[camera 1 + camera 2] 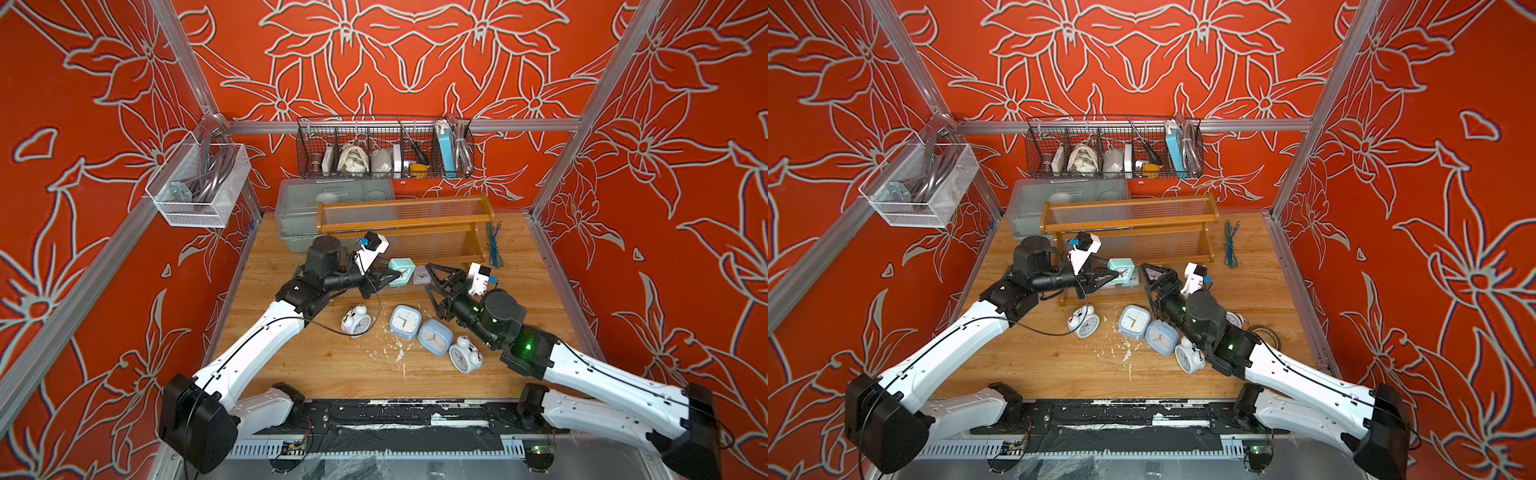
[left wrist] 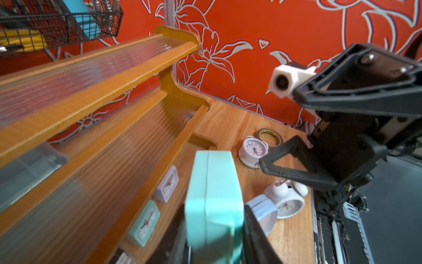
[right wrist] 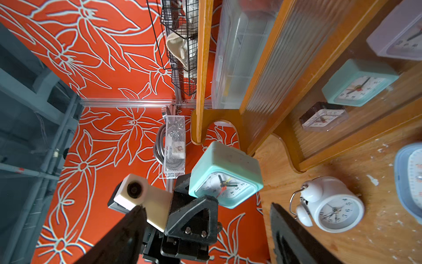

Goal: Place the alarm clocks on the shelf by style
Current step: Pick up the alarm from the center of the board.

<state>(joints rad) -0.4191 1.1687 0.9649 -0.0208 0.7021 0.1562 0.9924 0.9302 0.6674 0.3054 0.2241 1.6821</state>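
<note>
My left gripper (image 1: pixel 395 274) is shut on a teal square alarm clock (image 1: pixel 401 267), held over the bottom tier of the brown shelf (image 1: pixel 407 224); in the left wrist view the clock (image 2: pixel 212 194) fills the gap between the fingers. Three small square clocks stand on that tier: lavender (image 3: pixel 402 34), teal (image 3: pixel 359 83) and dark grey (image 3: pixel 323 116). My right gripper (image 1: pixel 429 277) is open and empty, just right of the held clock. On the table lie two pale-blue clocks (image 1: pixel 405 321) (image 1: pixel 435 336) and white twin-bell clocks (image 1: pixel 356 320) (image 1: pixel 465 353) (image 1: pixel 1235 320).
A clear plastic bin (image 1: pixel 299 208) stands behind the shelf's left end. A black wire basket (image 1: pixel 384 149) hangs on the back wall and a white mesh basket (image 1: pixel 199 187) on the left wall. Green wires (image 1: pixel 494 245) and a tape roll (image 1: pixel 1266 334) lie at the right.
</note>
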